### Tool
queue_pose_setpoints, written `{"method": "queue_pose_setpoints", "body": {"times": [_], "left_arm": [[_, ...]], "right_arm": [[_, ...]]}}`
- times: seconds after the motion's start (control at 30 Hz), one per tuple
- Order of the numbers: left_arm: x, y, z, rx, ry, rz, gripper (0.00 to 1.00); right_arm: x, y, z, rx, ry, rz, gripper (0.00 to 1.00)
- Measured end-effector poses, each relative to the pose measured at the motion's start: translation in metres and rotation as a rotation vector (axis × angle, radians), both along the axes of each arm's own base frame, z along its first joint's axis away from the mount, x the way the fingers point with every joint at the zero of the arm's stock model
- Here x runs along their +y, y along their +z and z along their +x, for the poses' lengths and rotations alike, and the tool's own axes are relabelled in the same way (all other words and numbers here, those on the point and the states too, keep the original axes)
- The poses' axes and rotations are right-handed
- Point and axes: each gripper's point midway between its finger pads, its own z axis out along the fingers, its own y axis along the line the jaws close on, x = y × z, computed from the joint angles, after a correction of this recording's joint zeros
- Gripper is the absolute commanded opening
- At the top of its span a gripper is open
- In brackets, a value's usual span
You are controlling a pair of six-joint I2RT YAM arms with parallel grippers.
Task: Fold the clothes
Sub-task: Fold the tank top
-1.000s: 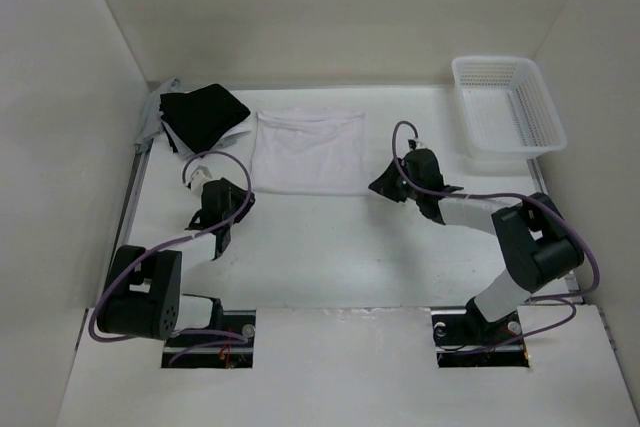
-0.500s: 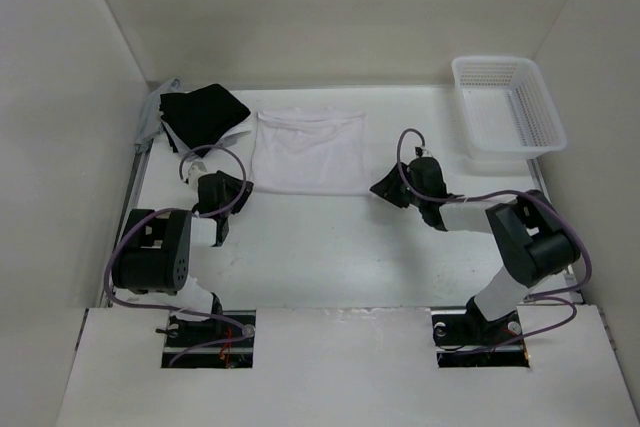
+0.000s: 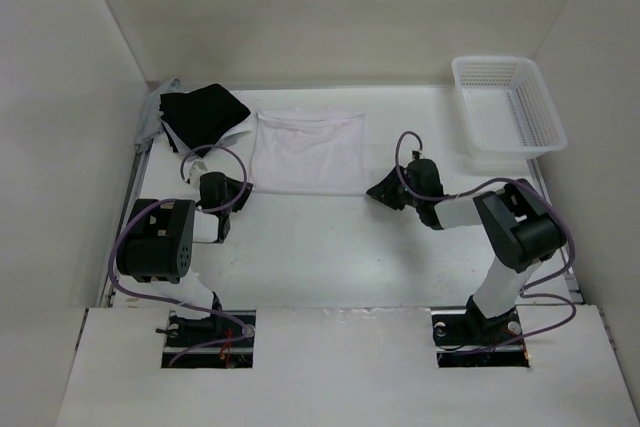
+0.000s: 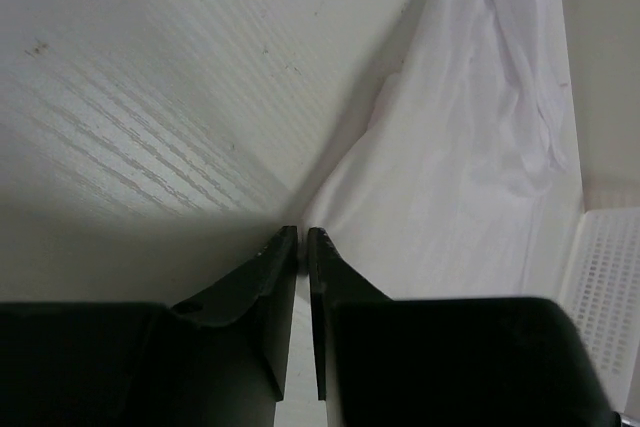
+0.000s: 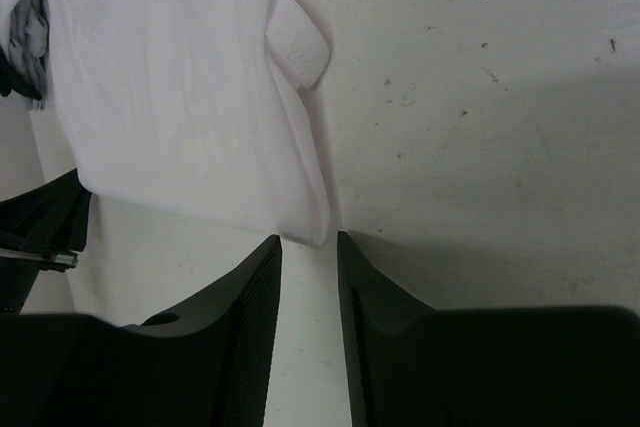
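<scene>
- left tool (image 4: 301,237): jaws nearly together, only a thin slit between; tips at the near left corner of the thin white fabric garment (image 3: 305,152); whether cloth is pinched, I cannot tell
- garment: spread flat on the white tabletop (image 3: 330,247), between both tools
- right tool (image 5: 310,239): jaws parted, empty; tips just short of the garment's near right corner

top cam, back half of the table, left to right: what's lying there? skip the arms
grey cloth → black garment → white shirt → white basket
</scene>
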Motion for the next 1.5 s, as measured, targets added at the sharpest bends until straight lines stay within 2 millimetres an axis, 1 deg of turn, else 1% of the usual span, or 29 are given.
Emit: {"method": "queue_pose_setpoints", "body": {"times": [0.1,0.17,0.3,0.37,0.43,0.5,0.53,0.6,0.63,0.67,0.7,0.77,0.8,0.87,0.9,0.93,0.97,1.0,1.07,1.13,1.2,1.23,1.3,1.37,1.43,1.5], "left_arm": [[0.000,-0.001,-0.001,0.004,0.001,0.000,0.06],[0.000,-0.001,-0.001,0.005,0.001,0.000,0.05],[0.000,-0.001,-0.001,0.005,0.001,-0.001,0.02],[0.000,0.000,-0.001,0.005,0.001,-0.001,0.00],[0.000,0.002,-0.007,0.008,-0.001,0.000,0.00],[0.000,0.012,-0.016,0.000,-0.005,-0.002,0.00],[-0.001,0.023,-0.022,-0.017,-0.011,-0.004,0.00],[-0.002,0.059,-0.031,-0.090,-0.018,-0.007,0.00],[-0.002,0.087,-0.036,-0.153,-0.024,-0.003,0.00],[-0.003,0.119,-0.044,-0.234,-0.033,0.002,0.00],[-0.003,0.150,-0.053,-0.310,-0.038,0.009,0.00],[-0.003,0.217,-0.078,-0.474,-0.049,0.029,0.00],[-0.002,0.243,-0.090,-0.533,-0.053,0.038,0.00],[-0.001,0.295,-0.122,-0.648,-0.061,0.053,0.00],[-0.001,0.316,-0.138,-0.693,-0.063,0.058,0.00],[-0.001,0.330,-0.150,-0.723,-0.068,0.062,0.00],[-0.001,0.340,-0.161,-0.741,-0.077,0.063,0.00],[-0.003,0.346,-0.170,-0.746,-0.088,0.065,0.00],[-0.005,0.347,-0.180,-0.728,-0.108,0.064,0.00],[-0.008,0.335,-0.181,-0.679,-0.127,0.064,0.00],[-0.011,0.319,-0.179,-0.618,-0.140,0.067,0.00],[-0.012,0.312,-0.176,-0.594,-0.145,0.069,0.01],[-0.013,0.293,-0.165,-0.536,-0.149,0.078,0.01],[-0.016,0.267,-0.148,-0.461,-0.155,0.089,0.01],[-0.019,0.237,-0.126,-0.370,-0.158,0.100,0.01],[-0.022,0.202,-0.102,-0.265,-0.162,0.110,0.02]], "right_arm": [[0.002,-0.003,0.004,0.011,-0.001,0.043,0.20],[0.002,-0.004,0.006,0.018,-0.006,0.072,0.15],[0.001,-0.006,0.008,0.032,-0.018,0.095,0.03],[0.002,-0.006,0.008,0.036,-0.020,0.101,0.00],[0.001,-0.005,0.007,0.036,-0.022,0.101,0.00],[-0.001,-0.001,0.003,0.027,-0.026,0.097,0.00],[-0.004,0.007,-0.001,0.012,-0.027,0.096,0.00],[-0.009,0.033,-0.014,-0.037,-0.023,0.096,0.00],[-0.011,0.053,-0.022,-0.082,-0.016,0.098,0.00],[-0.012,0.075,-0.029,-0.133,-0.009,0.103,0.00],[-0.012,0.104,-0.038,-0.202,0.004,0.110,0.00],[-0.011,0.163,-0.061,-0.354,0.030,0.130,0.00],[-0.011,0.193,-0.077,-0.429,0.047,0.142,0.00],[-0.013,0.239,-0.111,-0.537,0.072,0.163,0.00],[-0.015,0.256,-0.126,-0.574,0.084,0.172,0.00],[-0.018,0.275,-0.144,-0.610,0.096,0.186,0.00],[-0.020,0.289,-0.158,-0.632,0.105,0.197,0.00],[-0.023,0.301,-0.171,-0.646,0.113,0.206,0.00],[-0.026,0.319,-0.194,-0.657,0.139,0.227,0.00],[-0.025,0.328,-0.209,-0.650,0.165,0.232,0.01],[-0.021,0.326,-0.212,-0.636,0.179,0.206,0.01],[-0.019,0.321,-0.208,-0.626,0.176,0.178,0.01],[-0.012,0.304,-0.190,-0.596,0.152,0.093,0.01],[-0.009,0.278,-0.160,-0.543,0.113,-0.003,0.01],[-0.013,0.247,-0.121,-0.474,0.061,-0.079,0.01],[-0.024,0.211,-0.077,-0.385,0.003,-0.129,0.01]]}}
